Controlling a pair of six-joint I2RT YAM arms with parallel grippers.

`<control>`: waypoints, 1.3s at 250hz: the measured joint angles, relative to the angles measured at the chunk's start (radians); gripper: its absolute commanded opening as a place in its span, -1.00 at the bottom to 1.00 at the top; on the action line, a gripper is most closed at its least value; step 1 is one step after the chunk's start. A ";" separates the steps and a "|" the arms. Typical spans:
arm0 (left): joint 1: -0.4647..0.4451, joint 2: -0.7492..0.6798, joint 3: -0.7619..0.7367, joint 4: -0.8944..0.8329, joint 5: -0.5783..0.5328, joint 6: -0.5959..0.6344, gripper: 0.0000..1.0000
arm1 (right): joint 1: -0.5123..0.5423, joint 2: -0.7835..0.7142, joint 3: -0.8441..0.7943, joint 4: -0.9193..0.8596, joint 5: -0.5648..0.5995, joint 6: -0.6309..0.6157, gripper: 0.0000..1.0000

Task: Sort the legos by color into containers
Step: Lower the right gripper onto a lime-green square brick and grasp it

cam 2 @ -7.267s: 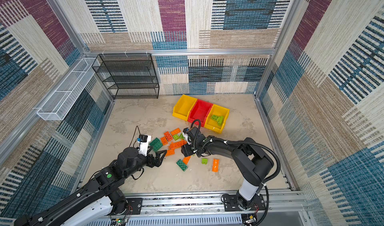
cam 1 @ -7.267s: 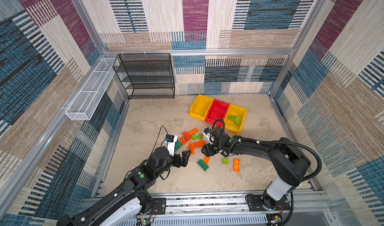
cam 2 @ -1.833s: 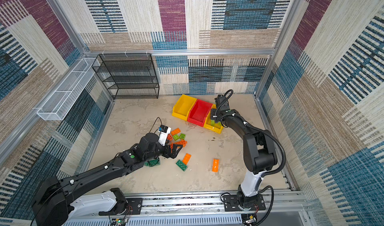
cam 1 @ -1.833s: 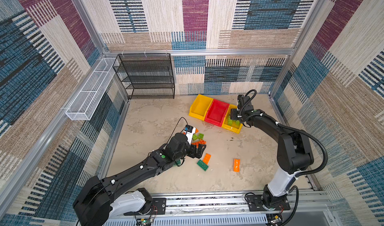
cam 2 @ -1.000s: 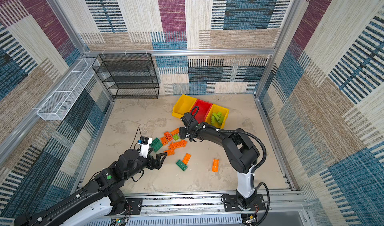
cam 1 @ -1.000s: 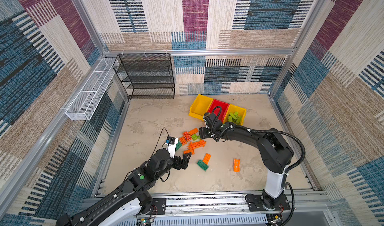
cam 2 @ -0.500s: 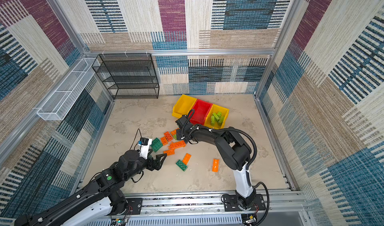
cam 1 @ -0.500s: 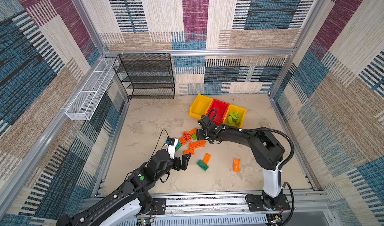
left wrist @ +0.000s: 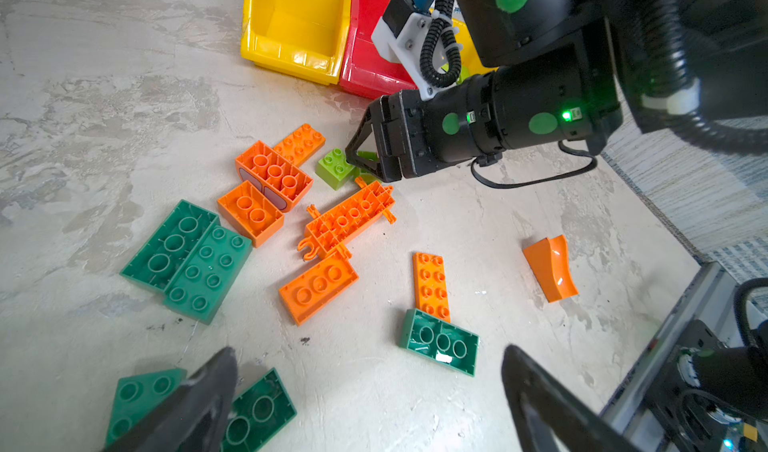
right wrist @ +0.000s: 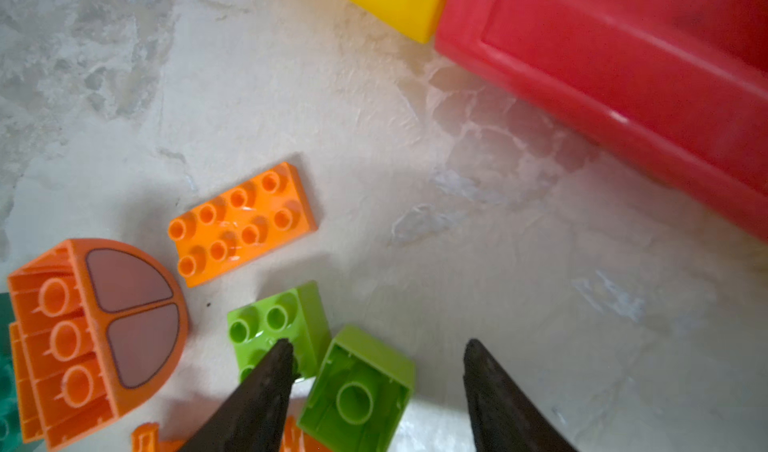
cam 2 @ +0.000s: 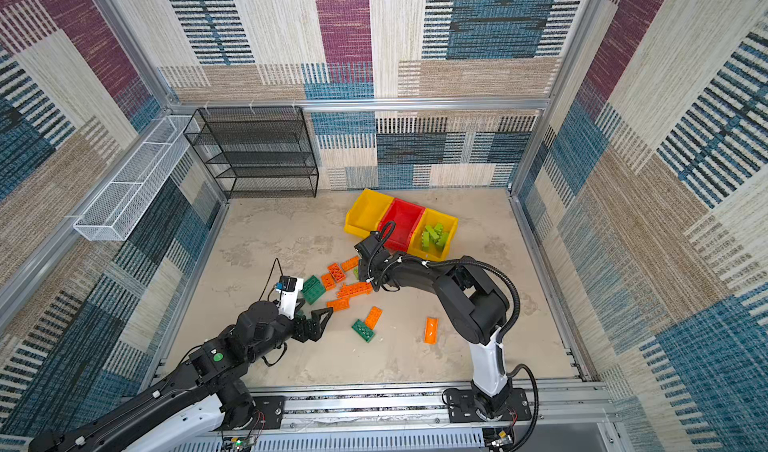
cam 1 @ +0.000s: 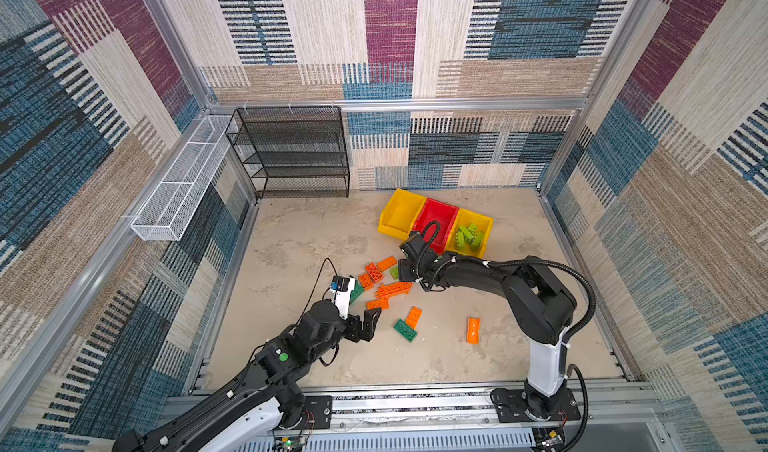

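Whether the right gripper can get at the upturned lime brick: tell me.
Probably yes: the right gripper stands open astride the upturned lime brick, with nothing between; one finger overlaps the studded lime brick beside it.

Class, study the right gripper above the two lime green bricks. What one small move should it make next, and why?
Probably lower a little and close on the overturned lime green brick. The right gripper is open, its jaws straddling that brick without gripping it, and lime green bricks already lie in one yellow bin.
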 measured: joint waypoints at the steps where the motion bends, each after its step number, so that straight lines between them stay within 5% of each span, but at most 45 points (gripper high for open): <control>1: 0.000 0.000 0.000 0.000 0.000 0.000 0.99 | 0.000 -0.001 0.000 -0.001 0.000 0.000 0.32; 238: 0.000 0.002 0.008 -0.001 0.000 0.002 0.98 | -0.001 -0.072 -0.057 -0.077 0.032 -0.016 0.29; 325: 0.000 0.045 0.026 0.003 0.001 0.011 0.98 | -0.018 -0.062 -0.069 -0.063 0.035 -0.030 0.11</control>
